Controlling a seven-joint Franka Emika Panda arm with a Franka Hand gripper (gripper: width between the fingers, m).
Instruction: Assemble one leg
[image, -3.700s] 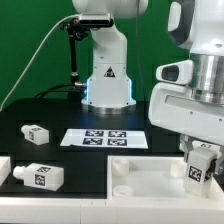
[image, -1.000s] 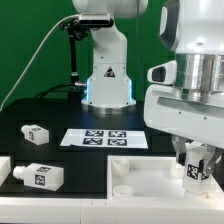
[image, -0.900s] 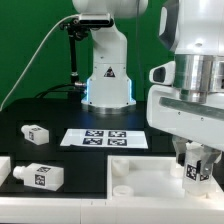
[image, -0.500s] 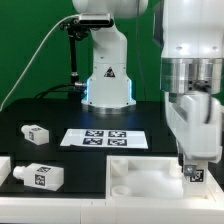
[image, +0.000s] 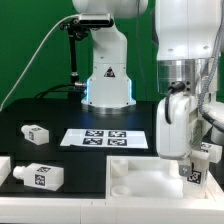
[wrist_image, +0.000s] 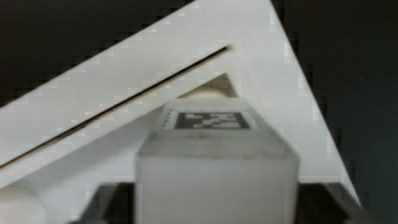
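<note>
My gripper (image: 190, 166) is shut on a white leg (image: 191, 175) and holds it upright at the exterior view's right, over the near right corner of the flat white tabletop (image: 135, 182). In the wrist view the leg (wrist_image: 214, 165) fills the space between the jaws, with its square tag (wrist_image: 217, 121) facing the camera, and the tabletop's corner (wrist_image: 107, 110) lies just beyond it. I cannot tell whether the leg touches the tabletop. Two more legs lie on the black table at the left, one further back (image: 37, 133) and one near the front (image: 41, 177).
The marker board (image: 104, 138) lies in the middle of the table in front of the robot base (image: 108, 85). Another white part (image: 4, 166) shows at the exterior view's left edge. A green backdrop stands behind.
The hand has turned about its upright axis with the leg still in it. The leg has shifted slightly left over the tabletop's corner.
</note>
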